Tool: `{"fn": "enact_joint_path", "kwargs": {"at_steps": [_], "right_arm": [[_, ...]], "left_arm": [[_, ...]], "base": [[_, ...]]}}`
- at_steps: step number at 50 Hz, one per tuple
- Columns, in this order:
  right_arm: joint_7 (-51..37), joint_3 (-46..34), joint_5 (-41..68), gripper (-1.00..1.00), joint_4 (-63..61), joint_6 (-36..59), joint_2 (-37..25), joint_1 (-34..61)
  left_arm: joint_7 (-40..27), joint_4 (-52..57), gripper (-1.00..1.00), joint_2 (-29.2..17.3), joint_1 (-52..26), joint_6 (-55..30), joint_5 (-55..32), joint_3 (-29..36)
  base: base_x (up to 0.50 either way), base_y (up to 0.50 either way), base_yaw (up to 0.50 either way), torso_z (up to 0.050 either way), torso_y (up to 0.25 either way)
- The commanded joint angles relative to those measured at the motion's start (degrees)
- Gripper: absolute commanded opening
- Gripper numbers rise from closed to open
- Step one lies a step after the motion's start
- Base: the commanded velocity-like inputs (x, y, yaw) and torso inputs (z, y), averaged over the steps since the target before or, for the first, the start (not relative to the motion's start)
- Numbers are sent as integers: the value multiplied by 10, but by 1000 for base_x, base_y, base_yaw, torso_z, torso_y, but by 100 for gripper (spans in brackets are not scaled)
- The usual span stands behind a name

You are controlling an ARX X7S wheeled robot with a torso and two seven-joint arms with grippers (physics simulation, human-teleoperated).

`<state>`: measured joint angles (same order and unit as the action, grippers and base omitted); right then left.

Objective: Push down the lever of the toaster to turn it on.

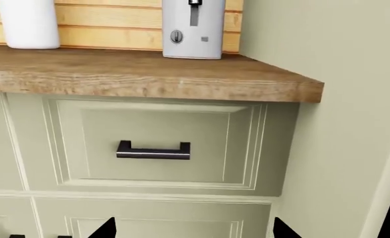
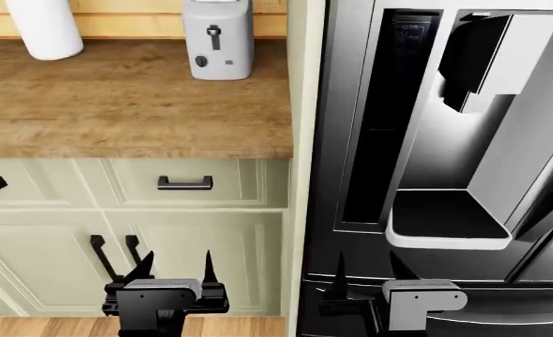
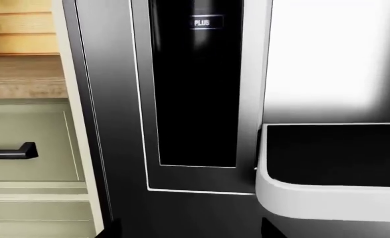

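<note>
The light grey-white toaster (image 2: 217, 38) stands at the back of the wooden counter (image 2: 126, 105), near its right end. Its black lever (image 2: 214, 34) sits high in the front slot, with the round knob (image 2: 201, 61) below. It also shows in the left wrist view (image 1: 193, 29). My left gripper (image 2: 175, 270) is open and empty, low in front of the cabinet doors, far below the toaster. My right gripper (image 2: 368, 274) is open and empty, low in front of the black fridge (image 2: 351, 140).
A white cylindrical utensil holder (image 2: 43, 27) stands at the counter's back left. Pale green drawers with black handles (image 2: 184, 184) lie under the counter. A cabinet side panel (image 2: 300, 105) separates counter and fridge. The fridge's dispenser tray (image 2: 445, 217) juts out at the right.
</note>
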<state>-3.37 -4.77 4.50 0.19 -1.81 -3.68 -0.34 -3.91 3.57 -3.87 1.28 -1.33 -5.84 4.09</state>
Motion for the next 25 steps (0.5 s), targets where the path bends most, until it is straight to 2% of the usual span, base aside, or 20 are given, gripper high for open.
{"fn": "enact_joint_path", "kwargs": {"at_steps": [1,21,25], "right_arm": [[-11,-12,9,100,-9,3,-10,-1],[-25,-29,18,100,-22,2,-24,-5],[-28,-34,18,100,-21,3,-26,-4]], "left_arm": [[-9,24,100,-12,6,-9,-9,12],[-20,57,100,-27,15,-20,-34,23],[-21,58,100,-29,17,-17,-34,25]], "base": [[0,0,0,50,0],[0,0,0,50,0],[0,261,0,7,0]]}}
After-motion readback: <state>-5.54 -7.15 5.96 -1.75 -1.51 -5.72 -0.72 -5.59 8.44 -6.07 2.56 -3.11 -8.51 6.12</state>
